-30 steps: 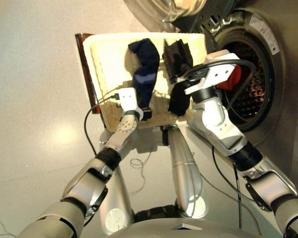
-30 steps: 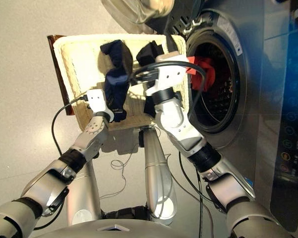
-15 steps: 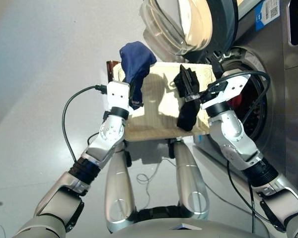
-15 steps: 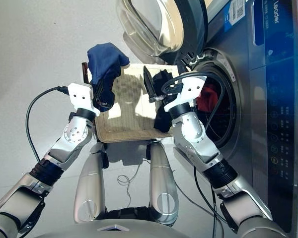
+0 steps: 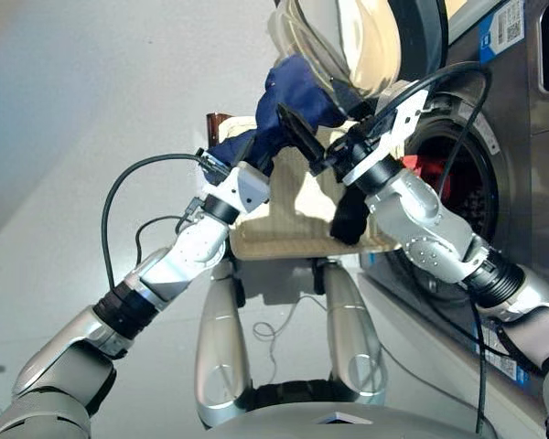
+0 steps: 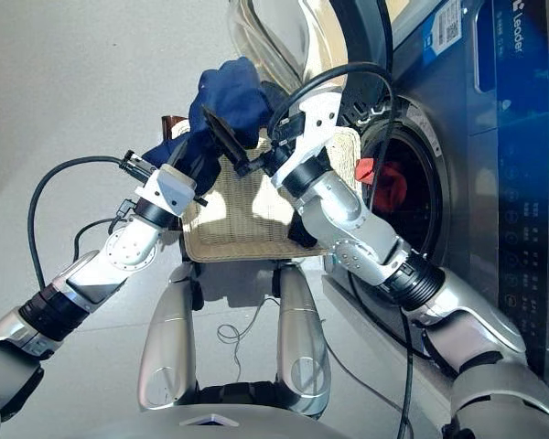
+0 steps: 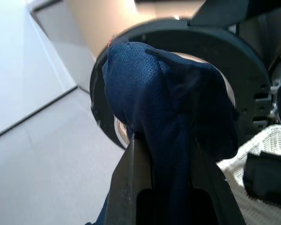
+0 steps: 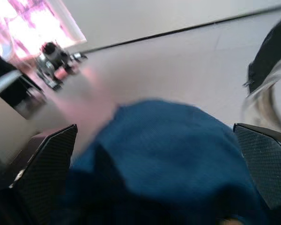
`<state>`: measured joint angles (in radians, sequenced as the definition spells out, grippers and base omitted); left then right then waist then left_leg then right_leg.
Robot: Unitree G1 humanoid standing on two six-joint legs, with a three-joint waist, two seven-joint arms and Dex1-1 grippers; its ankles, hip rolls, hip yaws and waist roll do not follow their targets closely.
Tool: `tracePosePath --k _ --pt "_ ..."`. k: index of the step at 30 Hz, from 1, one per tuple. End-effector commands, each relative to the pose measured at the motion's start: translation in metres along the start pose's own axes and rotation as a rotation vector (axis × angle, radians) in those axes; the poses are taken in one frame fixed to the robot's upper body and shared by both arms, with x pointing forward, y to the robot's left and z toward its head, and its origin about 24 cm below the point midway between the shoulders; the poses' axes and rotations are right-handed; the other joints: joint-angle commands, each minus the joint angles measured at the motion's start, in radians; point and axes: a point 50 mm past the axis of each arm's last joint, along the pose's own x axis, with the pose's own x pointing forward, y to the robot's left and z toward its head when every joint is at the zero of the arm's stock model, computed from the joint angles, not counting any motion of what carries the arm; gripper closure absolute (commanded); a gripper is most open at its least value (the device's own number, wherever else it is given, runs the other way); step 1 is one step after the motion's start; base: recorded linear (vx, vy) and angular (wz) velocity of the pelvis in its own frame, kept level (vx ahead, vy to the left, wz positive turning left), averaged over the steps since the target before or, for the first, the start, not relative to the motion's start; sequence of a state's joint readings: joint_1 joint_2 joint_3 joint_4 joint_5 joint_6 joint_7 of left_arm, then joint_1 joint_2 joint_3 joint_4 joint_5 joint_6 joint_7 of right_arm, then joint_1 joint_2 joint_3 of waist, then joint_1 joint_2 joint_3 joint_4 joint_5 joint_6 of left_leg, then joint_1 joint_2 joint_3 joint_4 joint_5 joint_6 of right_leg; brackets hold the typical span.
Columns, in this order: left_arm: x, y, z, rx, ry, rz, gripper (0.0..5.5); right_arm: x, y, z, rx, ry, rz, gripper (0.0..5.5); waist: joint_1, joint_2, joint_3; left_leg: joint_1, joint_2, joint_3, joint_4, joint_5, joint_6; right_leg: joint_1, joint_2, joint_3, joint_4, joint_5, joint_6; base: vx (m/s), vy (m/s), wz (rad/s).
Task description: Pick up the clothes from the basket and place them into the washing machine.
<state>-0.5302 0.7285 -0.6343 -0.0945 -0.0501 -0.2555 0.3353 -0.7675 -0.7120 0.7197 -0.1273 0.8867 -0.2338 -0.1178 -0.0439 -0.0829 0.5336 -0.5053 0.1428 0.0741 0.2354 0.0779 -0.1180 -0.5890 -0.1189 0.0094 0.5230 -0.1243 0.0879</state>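
My left gripper (image 5: 252,152) is shut on the navy garment (image 5: 288,96) and holds it high above the basket (image 5: 288,229), just in front of the open round door (image 5: 348,46). In the left wrist view the navy cloth (image 7: 168,108) bulges up between the fingers (image 7: 131,178). My right gripper (image 5: 316,137) is open and reaches across to the same navy cloth (image 8: 168,154), which lies between its spread fingers (image 8: 42,159). A black garment (image 5: 349,219) lies inside the basket near its right side. A coral-red one (image 6: 384,178) lies inside the washing machine (image 5: 517,137) drum.
A dark brown board edge (image 5: 218,123) shows at the basket's far left corner. Black cables (image 5: 119,197) loop from both wrists. The machine's front and control panel (image 6: 522,229) fill the right side, with grey floor (image 5: 73,137) to the left.
My left arm has lifted the navy garment higher and to the right, toward the door. My right gripper has swung left from beside the black garment to the navy one. The camera view shifted too.
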Motion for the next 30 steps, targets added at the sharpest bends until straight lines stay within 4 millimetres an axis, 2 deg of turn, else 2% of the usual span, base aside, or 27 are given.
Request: tracePosePath --k 1,4,10,14,18,30 --pt "0.012 0.002 0.062 -0.092 -0.333 0.023 5.5 0.016 0.007 0.034 -0.108 -0.132 0.06 0.0 0.001 0.032 -0.014 0.026 -0.022 0.015 0.088 -0.076 0.005 0.035 -0.017 0.008 -0.101 0.092 0.053 0.0 0.0 0.0" --pt "0.015 -0.001 0.068 -0.108 -0.36 -0.007 5.5 0.024 0.011 0.038 -0.207 -0.132 0.103 0.0 0.005 0.036 -0.014 0.022 -0.022 0.014 0.091 -0.076 0.005 0.033 -0.018 0.011 -0.101 0.092 0.052 0.0 0.0 0.0" --pt "0.015 0.0 0.076 -0.102 -0.398 -0.017 5.5 0.032 0.008 0.04 -0.315 -0.145 0.08 0.0 0.008 0.04 -0.014 0.012 -0.025 0.011 0.099 -0.077 0.008 0.027 -0.017 0.013 -0.1 0.094 0.051 0.0 0.0 0.0" --pt "0.017 -0.003 0.078 -0.084 -0.413 -0.03 5.5 0.035 0.005 0.033 -0.281 -0.104 0.062 0.0 0.008 0.039 -0.014 0.005 -0.027 0.01 0.101 -0.076 0.008 0.019 -0.019 0.013 -0.097 0.097 0.052 0.0 0.0 0.0" --pt "0.018 -0.007 0.078 -0.061 -0.413 -0.053 5.5 0.035 0.011 0.025 -0.205 -0.07 0.088 0.0 0.011 0.04 -0.014 0.0 -0.03 0.008 0.103 -0.075 0.008 0.017 -0.02 0.013 -0.094 0.096 0.051 0.0 0.0 0.0" --pt "0.021 -0.013 0.081 -0.04 -0.429 -0.07 5.5 0.046 0.015 0.021 -0.149 -0.06 0.086 0.0 0.019 0.044 -0.014 -0.009 -0.032 0.007 0.106 -0.075 0.009 0.011 -0.025 0.01 -0.093 0.096 0.05 0.0 0.0 0.0"
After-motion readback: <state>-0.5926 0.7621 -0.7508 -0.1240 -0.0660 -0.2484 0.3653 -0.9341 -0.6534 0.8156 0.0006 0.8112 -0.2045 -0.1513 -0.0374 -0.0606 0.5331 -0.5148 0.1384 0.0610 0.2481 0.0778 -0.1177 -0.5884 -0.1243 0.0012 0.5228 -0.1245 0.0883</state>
